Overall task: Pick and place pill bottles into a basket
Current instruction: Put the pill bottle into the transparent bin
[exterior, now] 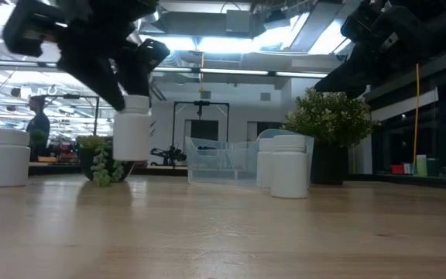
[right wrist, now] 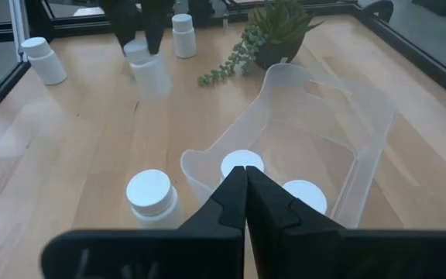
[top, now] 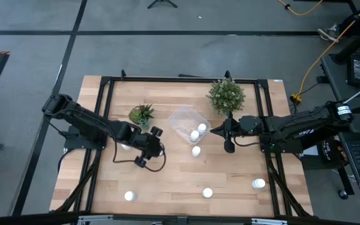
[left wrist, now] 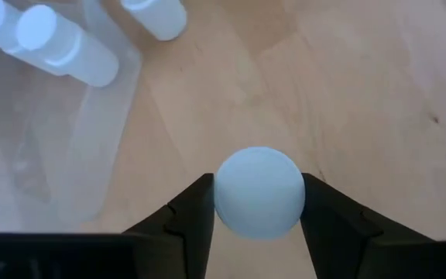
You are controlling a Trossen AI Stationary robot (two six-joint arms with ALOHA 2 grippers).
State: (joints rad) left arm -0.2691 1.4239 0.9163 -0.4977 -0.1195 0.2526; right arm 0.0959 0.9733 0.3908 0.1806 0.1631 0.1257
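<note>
My left gripper (top: 150, 148) is shut on a white pill bottle (exterior: 133, 129), left of the basket (top: 186, 122), a clear plastic tub. Two bottles (top: 198, 132) stand in the basket, and one (top: 196, 150) stands just outside its near side. More bottles stand at the near edge (top: 129, 195) (top: 207, 193) (top: 258, 184). My right gripper (top: 229, 134) is shut and empty at the basket's right side. In its wrist view (right wrist: 245, 194) it points over the basket (right wrist: 316, 116). My left gripper pinches the bottle's top end, at the cap (left wrist: 258, 190), between its two fingers (left wrist: 196, 213), one on each side. The fingers come from above, pointing down. The bottle hangs upright below them (exterior: 133, 139), its base a little above the table.
A small succulent (top: 142, 114) stands left of the basket and a bushy potted plant (top: 226, 95) behind its right corner. Another bottle (right wrist: 183, 35) stands near the succulent. A black frame (top: 105, 81) runs round the table. Bare wood lies between the basket and the near bottles.
</note>
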